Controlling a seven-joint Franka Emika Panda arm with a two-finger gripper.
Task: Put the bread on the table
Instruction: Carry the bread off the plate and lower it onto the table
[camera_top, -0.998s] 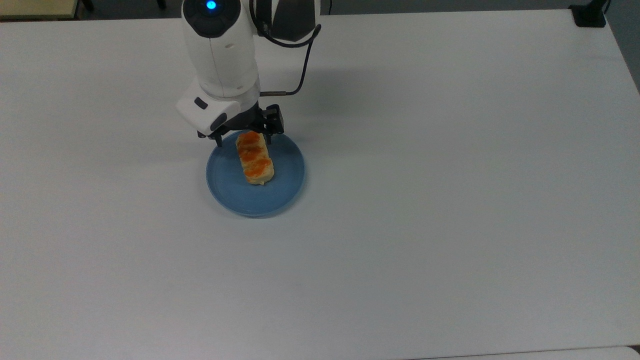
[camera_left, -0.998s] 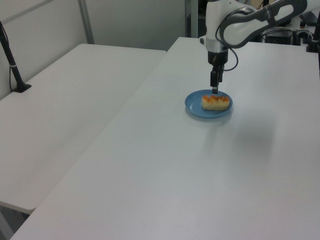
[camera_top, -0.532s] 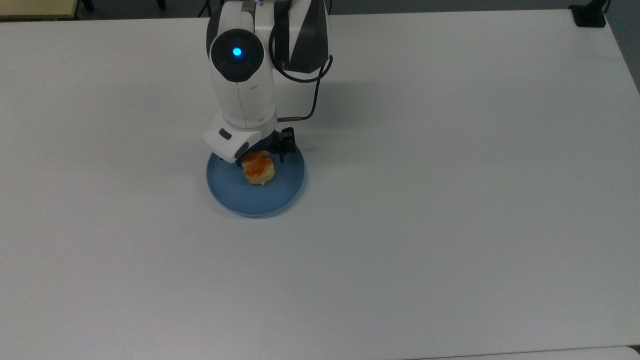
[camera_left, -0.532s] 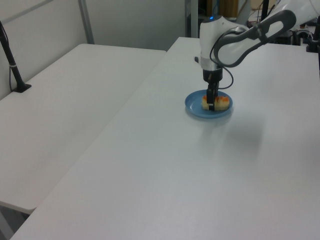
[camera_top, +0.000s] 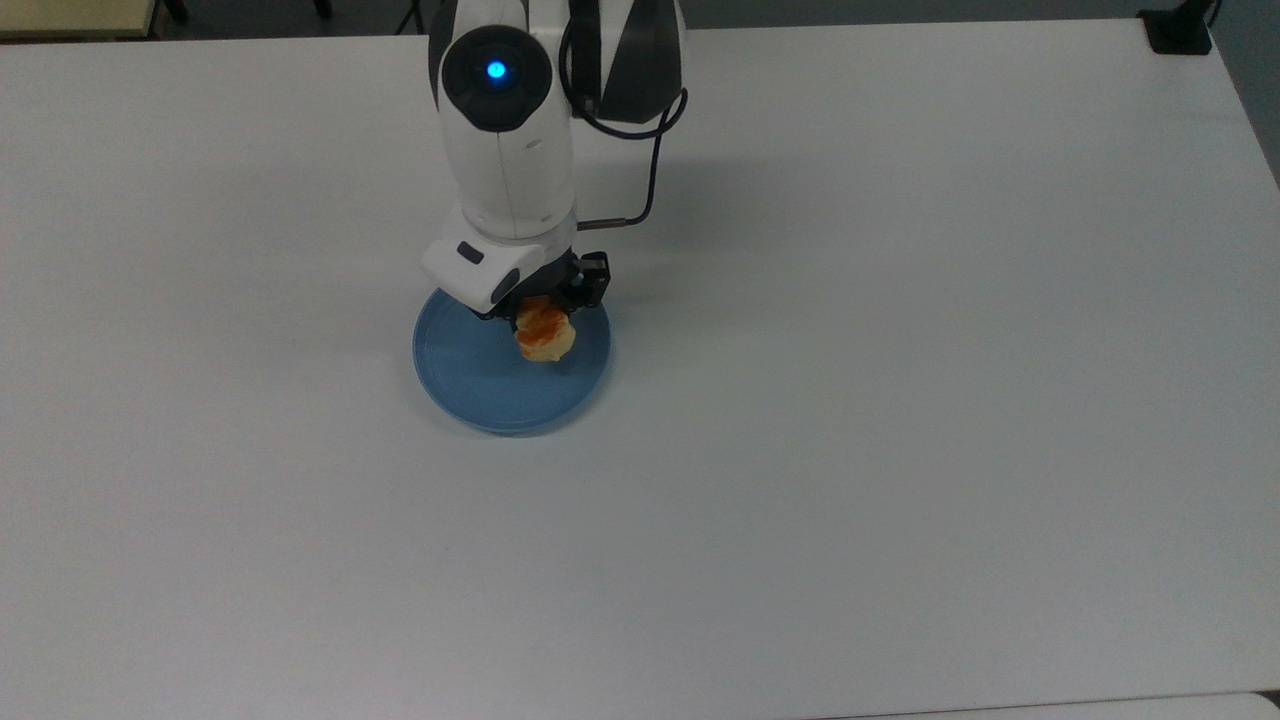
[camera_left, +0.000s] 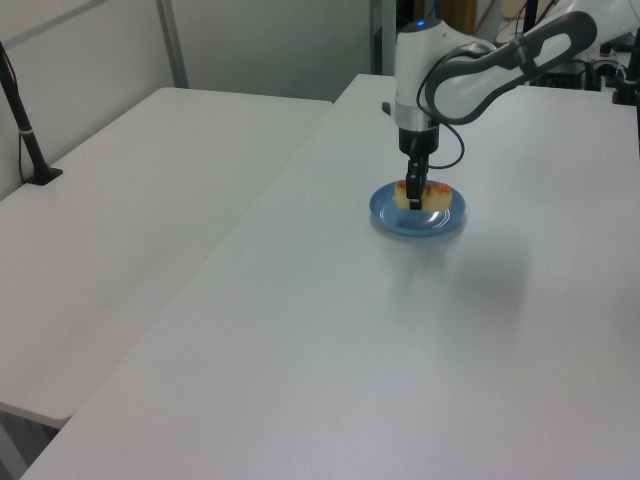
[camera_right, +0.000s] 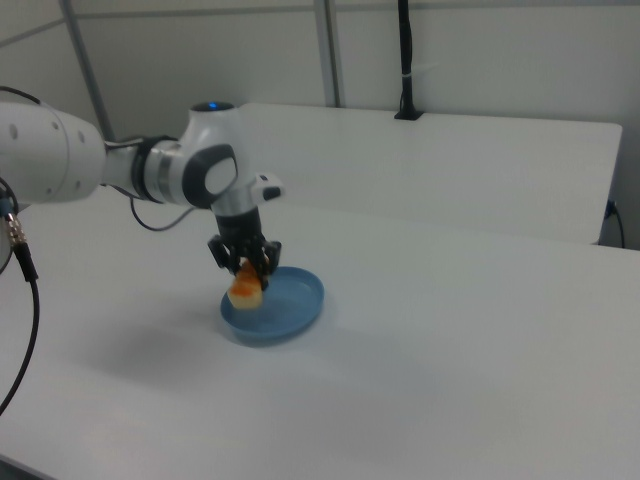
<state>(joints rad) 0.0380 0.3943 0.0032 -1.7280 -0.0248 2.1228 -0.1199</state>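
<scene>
The gripper (camera_right: 246, 268) is closing its fingers on the bread (camera_top: 545, 337), which is hanging just above the blue plate (camera_top: 470, 385), a little right of its middle in the top view. I judge the pickup done; carrying it sideways and setting it down on bare worktop (camera_top: 900, 400) is what remains. The white worktop is lying open on all sides, with a second white table (camera_left: 130, 200) standing beside it and pale wall panels behind.

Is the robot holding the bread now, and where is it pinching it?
Yes. The hand grips the bread by its upper end, so the loaf hangs tilted over the blue plate.
</scene>
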